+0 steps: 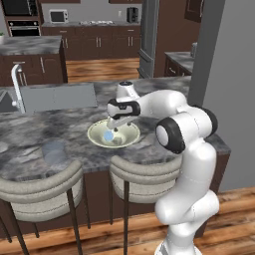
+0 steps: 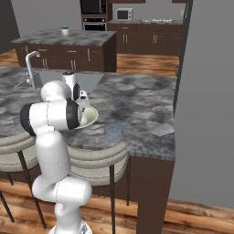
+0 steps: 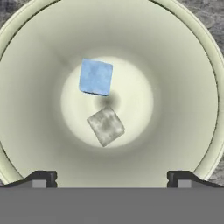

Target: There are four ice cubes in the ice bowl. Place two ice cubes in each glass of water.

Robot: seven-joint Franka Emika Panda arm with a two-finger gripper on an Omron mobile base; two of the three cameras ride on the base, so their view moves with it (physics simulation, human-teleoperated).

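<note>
Hovering claw (image 3: 109, 177) open, ice cubes (image 3: 96, 77) below

Two ice cubes (image 3: 96, 77) lie near each other in the ice bowl (image 3: 183, 61), probably just apart, one glass (image 1: 54, 152) to its left.

The white arm (image 1: 187, 164) rises from its base, bends at a dark elbow joint and reaches forward with the wrist turned down. The gripper (image 1: 113, 127) points straight downward (its two dark fingertips (image 3: 41, 178) stand far apart), jaws spread wide and holding nothing.
</note>
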